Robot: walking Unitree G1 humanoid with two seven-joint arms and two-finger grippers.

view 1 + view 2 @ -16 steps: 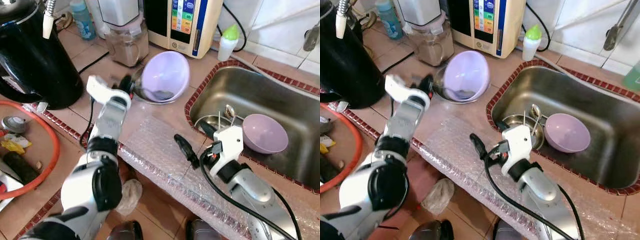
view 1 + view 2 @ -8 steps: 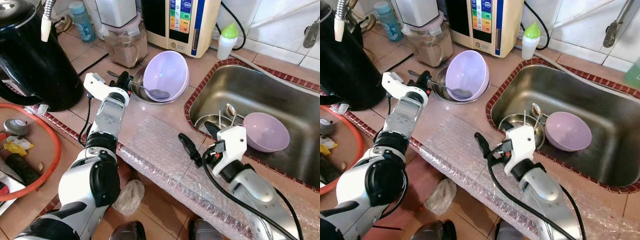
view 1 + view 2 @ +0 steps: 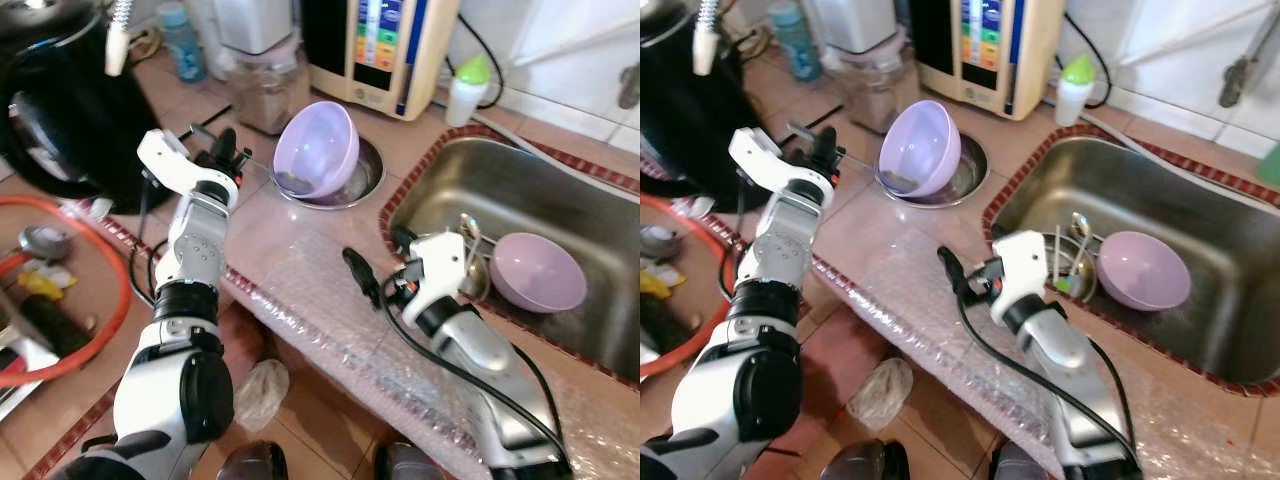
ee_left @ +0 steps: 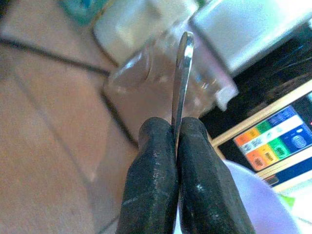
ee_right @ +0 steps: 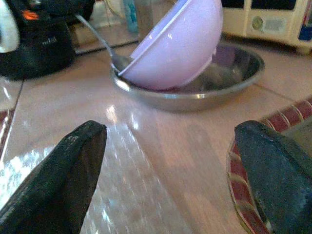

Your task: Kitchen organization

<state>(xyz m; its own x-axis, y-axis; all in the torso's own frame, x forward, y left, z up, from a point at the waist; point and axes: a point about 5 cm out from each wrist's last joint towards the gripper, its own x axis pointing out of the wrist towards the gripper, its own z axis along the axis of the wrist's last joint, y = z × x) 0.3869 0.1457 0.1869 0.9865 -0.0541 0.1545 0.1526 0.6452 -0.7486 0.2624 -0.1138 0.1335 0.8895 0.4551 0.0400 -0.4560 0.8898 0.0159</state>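
My left gripper [image 3: 225,152] is shut on the handle of a metal spoon [image 4: 181,73], its black fingers [image 4: 151,180] pressed together around it. The spoon's bowl end is inside a lilac bowl that leans tilted in a shallow steel bowl [image 3: 352,184] on the counter. My right gripper [image 5: 170,131] hovers low over the counter's front, open and holding nothing, pointing at the steel bowl [image 5: 229,83] and lilac bowl [image 5: 180,44]. A second lilac bowl [image 3: 536,270] lies in the sink [image 3: 560,190] beside a steel bowl with cutlery [image 3: 467,262].
A black kettle [image 3: 60,110] stands at the left, with a looped orange hose around odds and ends below it. A blender jar [image 3: 268,85], a water ioniser [image 3: 385,45] and a green-capped bottle [image 3: 470,85] line the back. Bubble wrap [image 3: 320,300] covers the counter's front edge.
The view has shifted. The lilac bowl still rests tilted in the steel bowl. My left gripper still holds the spoon; my right gripper stays open.
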